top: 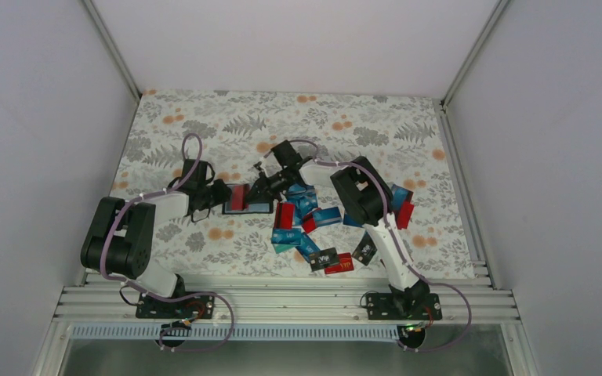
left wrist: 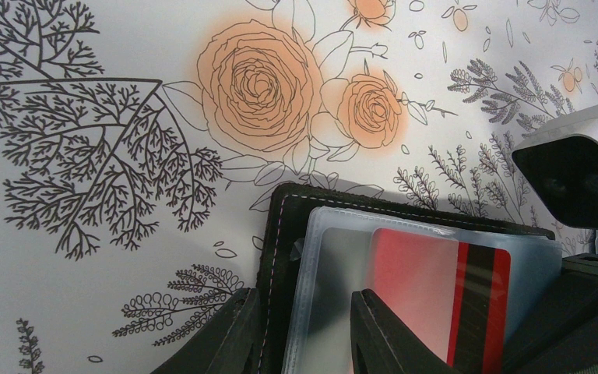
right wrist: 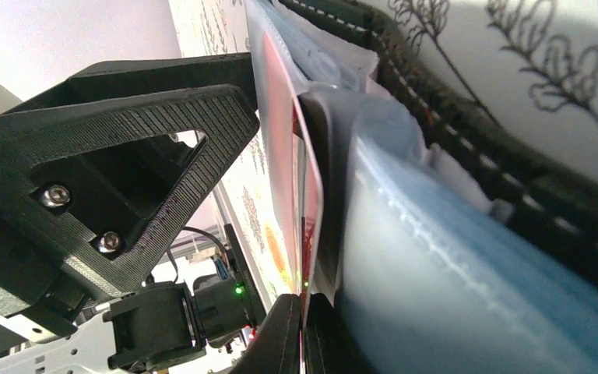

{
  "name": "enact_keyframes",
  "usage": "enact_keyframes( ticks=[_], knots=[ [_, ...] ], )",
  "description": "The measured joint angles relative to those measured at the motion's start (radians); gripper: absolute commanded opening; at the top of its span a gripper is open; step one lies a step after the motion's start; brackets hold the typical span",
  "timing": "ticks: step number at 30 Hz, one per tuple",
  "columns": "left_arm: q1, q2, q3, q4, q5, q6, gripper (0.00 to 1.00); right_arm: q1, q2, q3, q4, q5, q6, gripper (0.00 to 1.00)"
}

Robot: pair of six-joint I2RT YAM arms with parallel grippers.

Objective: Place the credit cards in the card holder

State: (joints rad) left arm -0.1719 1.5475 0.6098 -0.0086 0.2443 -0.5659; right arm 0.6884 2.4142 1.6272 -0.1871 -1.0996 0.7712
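Red card (left wrist: 436, 296) is pinched in my right gripper (right wrist: 300, 312); I should slide it straight into the card holder (left wrist: 280, 234), which my left gripper (left wrist: 304, 327) clamps mid-desk.

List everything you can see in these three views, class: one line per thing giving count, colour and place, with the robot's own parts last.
Black folding card holder: one, black with clear grey-blue sleeves, lying open left of centre, between the two end effectors.
Red plastic card with a black stripe: one, part-way inside a clear sleeve of the holder.
Loose thin plastic credit cards: a heap, exact count unclear, mostly blue with some red and black, right of centre and toward the near edge.
Floral-printed table cover: one, white with grey leaves and orange flowers, over the whole table.
Left end effector: one, black, fingers straddling the holder's left edge.
Right end effector: one, black, closed on the red card's edge.
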Motion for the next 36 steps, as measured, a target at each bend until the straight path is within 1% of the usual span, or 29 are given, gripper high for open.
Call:
enact_keyframes(
  ticks=[14,19,24,28,29,36],
  knots=[
    [0.001,0.000,0.000,0.000,0.002,0.000,0.30,0.008,0.023,0.085,-0.138,0.016,-0.109,0.04],
    [0.002,0.000,0.000,-0.001,0.003,0.001,0.30,0.026,0.051,0.162,-0.200,0.029,-0.149,0.04],
    [0.002,0.000,0.002,-0.005,0.003,0.001,0.30,0.033,0.061,0.179,-0.225,0.039,-0.178,0.16],
    [0.002,0.000,0.002,-0.005,0.003,0.001,0.30,0.034,0.060,0.181,-0.247,0.046,-0.203,0.33],
    [0.002,0.000,0.002,-0.006,0.003,0.001,0.30,0.034,0.058,0.182,-0.251,0.046,-0.208,0.38],
    [0.000,-0.010,0.009,-0.040,0.001,0.002,0.30,0.037,0.024,0.179,-0.288,0.068,-0.259,0.59]
  ],
)
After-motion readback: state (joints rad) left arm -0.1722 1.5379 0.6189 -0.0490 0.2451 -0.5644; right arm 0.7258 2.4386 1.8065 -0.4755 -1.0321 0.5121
